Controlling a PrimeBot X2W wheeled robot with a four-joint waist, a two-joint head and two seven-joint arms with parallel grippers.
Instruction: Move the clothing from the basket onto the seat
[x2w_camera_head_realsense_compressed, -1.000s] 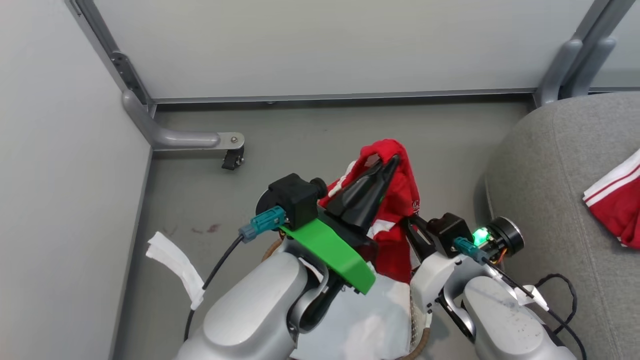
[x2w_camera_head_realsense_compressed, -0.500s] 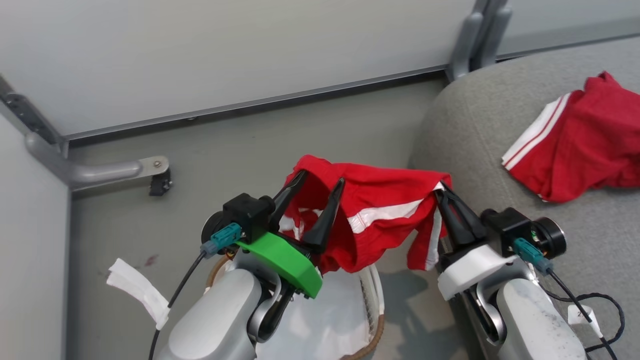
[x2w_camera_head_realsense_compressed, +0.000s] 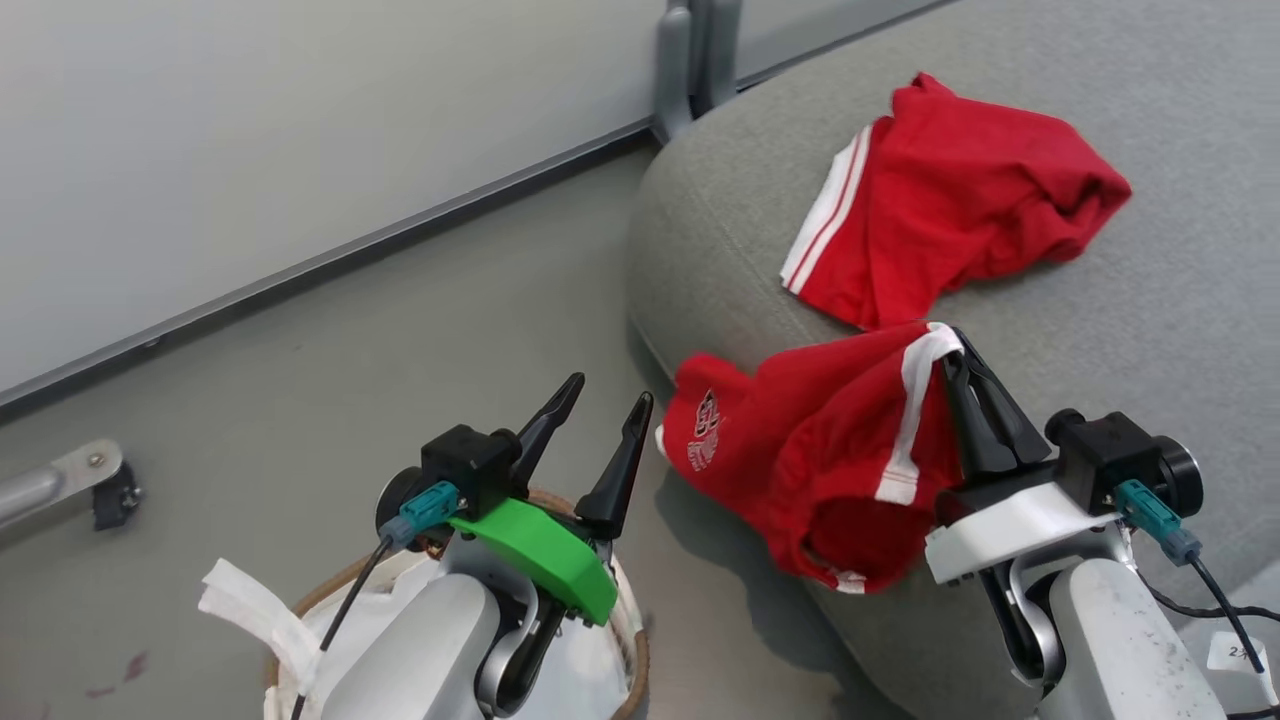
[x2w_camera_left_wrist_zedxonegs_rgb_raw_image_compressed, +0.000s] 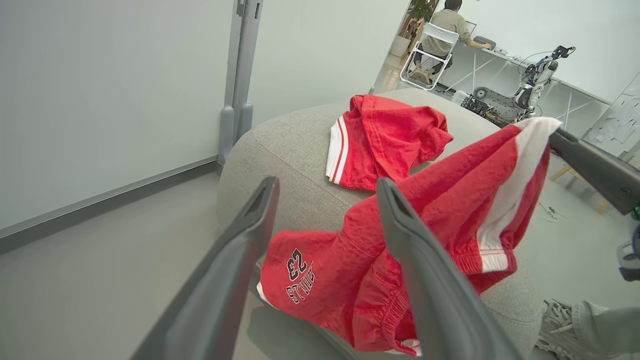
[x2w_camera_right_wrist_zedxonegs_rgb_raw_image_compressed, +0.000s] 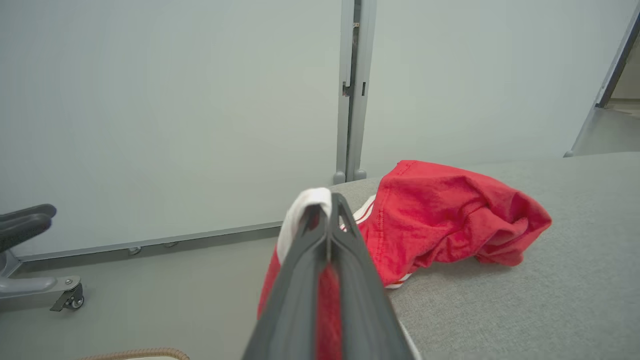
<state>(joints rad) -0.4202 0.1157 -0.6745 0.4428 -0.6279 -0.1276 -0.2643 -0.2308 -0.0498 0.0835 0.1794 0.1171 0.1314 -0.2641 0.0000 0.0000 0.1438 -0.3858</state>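
The right gripper (x2w_camera_head_realsense_compressed: 955, 350) is closed on the white trim of the numbered red garment (x2w_camera_head_realsense_compressed: 800, 450). This garment hangs from it over the edge of the seat (x2w_camera_head_realsense_compressed: 1150, 300), partly above the floor. At 12 o'clock from it, a second red garment (x2w_camera_head_realsense_compressed: 950, 200) lies fully on the seat. The left gripper (x2w_camera_head_realsense_compressed: 610, 390), at 9 o'clock, stands wide open and empty above the basket (x2w_camera_head_realsense_compressed: 636, 650). So one piece seems delivered and one waits for release. The left arm hides much of the basket, so more may remain. Both forearms rise from 6 o'clock, fingers pointing near 12.
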